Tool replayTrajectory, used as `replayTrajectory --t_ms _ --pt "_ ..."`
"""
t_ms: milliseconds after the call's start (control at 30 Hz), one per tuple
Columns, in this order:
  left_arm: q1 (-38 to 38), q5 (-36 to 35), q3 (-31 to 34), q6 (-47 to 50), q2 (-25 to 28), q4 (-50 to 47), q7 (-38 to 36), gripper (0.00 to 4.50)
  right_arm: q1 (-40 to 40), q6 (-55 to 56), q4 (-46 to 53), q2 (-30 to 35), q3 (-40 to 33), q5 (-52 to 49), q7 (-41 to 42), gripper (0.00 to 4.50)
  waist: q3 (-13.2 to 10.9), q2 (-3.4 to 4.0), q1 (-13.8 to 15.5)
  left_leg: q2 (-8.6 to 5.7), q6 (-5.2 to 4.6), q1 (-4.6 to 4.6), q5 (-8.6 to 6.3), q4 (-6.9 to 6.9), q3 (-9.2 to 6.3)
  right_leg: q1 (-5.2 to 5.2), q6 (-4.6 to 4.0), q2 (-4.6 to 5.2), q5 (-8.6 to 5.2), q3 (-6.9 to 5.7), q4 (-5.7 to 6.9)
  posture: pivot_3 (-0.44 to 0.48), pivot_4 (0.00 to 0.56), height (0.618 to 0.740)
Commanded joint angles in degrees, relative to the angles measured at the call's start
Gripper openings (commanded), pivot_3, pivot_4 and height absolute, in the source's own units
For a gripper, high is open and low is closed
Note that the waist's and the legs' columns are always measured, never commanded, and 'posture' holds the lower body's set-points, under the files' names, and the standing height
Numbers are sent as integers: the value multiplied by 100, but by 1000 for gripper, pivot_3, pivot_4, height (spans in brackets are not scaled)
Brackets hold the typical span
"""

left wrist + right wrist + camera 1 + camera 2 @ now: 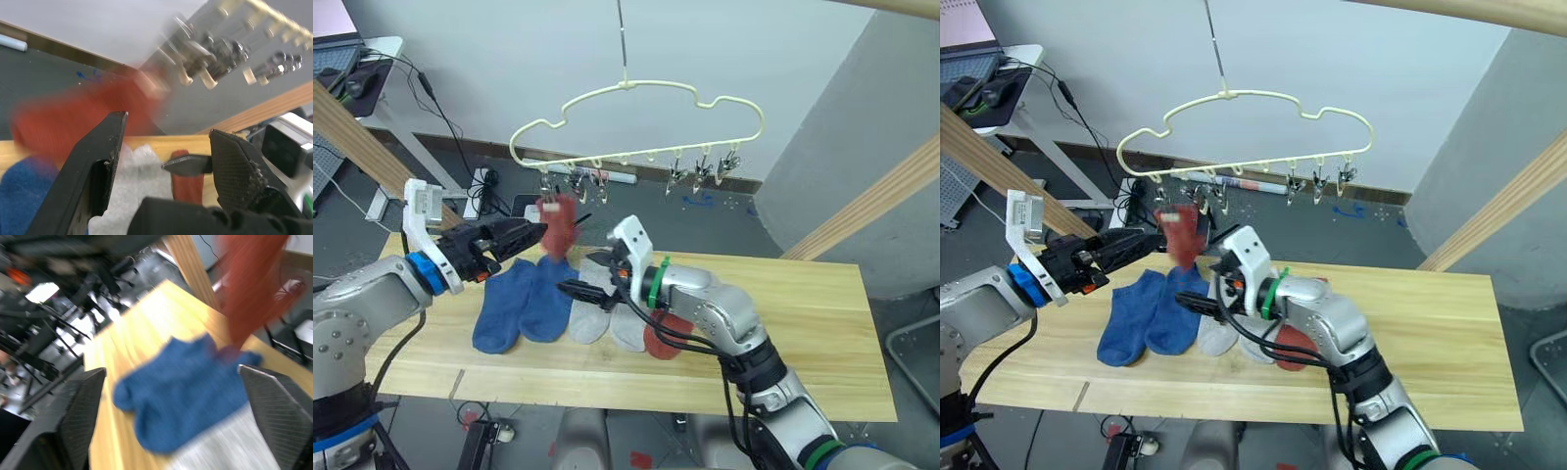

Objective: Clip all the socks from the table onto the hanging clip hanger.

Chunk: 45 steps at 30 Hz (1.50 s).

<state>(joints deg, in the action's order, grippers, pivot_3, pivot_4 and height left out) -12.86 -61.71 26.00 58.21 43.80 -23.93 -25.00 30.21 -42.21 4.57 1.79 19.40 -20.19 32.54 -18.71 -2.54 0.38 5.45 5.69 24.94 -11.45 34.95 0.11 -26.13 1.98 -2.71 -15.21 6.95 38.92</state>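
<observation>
Socks mostly on the surface [803, 323] yet: two blue socks [521, 305], two grey socks [607, 315] and one rust sock [666, 338] in a row below the clip hanger [636, 127]. Second rust sock [558, 227] hangs from the hanger's leftmost clips, long axis vertical, toe nearly down to the blue pair. Left pincer [524, 235] sits just left of that hanging sock, fingers spread and released, nothing between them in its wrist view; whether a clip truly bites the fabric, cannot tell. Right pincer [590, 291] is low over the grey socks, directly under the hanger's left end, fingers parted wide, empty. Judgement: next pick is likely the left blue sock, left arm nearer; it lies flat, long axis running front to back across the planks. Three free clips [705, 168] toward the hanger's right end. Around the surface: slanted wooden poles [881, 196], grey wall, cables and a desk [372, 59] far left of the hanger.
</observation>
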Motion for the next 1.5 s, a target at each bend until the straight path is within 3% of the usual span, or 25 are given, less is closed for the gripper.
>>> replayTrajectory --t_ms 33,267,433,1133,1500 --pt "116 600 -461 -638 -330 -808 336 3051 -297 95 937 454 -112 -95 234 4443 -1 2 4 0 1 0 0 0 0 1 0 0 0 1 0 111 338 740" --pt "9 2589 -1420 -2454 -1063 -710 596 3051 -608 112 1955 1266 -791 -501 460 4443 -3 6 -19 2 4 -3 4 1 0 1 0 -8 0 8 2 75 334 740" --pt "-25 3235 -1755 -2990 -1402 -545 652 1579 -634 113 2377 1502 -1229 -826 477 4500 -3 5 -39 -1 2 -2 4 4 4 2 0 -8 1 11 2 54 339 740" --pt "-657 4584 -2059 -4063 -2300 654 945 1579 -167 24 2557 1706 -1695 -1457 209 4500 -3 5 -51 -3 -2 -3 5 15 -1 15 0 -7 2 6 5 21 344 740" --pt "-981 4724 -2016 -4354 -2393 968 901 1579 -44 20 2565 1749 -1725 -1565 56 4500 -3 5 -52 -2 -3 -3 6 18 -4 19 -17 -7 12 1 7 4 342 740"
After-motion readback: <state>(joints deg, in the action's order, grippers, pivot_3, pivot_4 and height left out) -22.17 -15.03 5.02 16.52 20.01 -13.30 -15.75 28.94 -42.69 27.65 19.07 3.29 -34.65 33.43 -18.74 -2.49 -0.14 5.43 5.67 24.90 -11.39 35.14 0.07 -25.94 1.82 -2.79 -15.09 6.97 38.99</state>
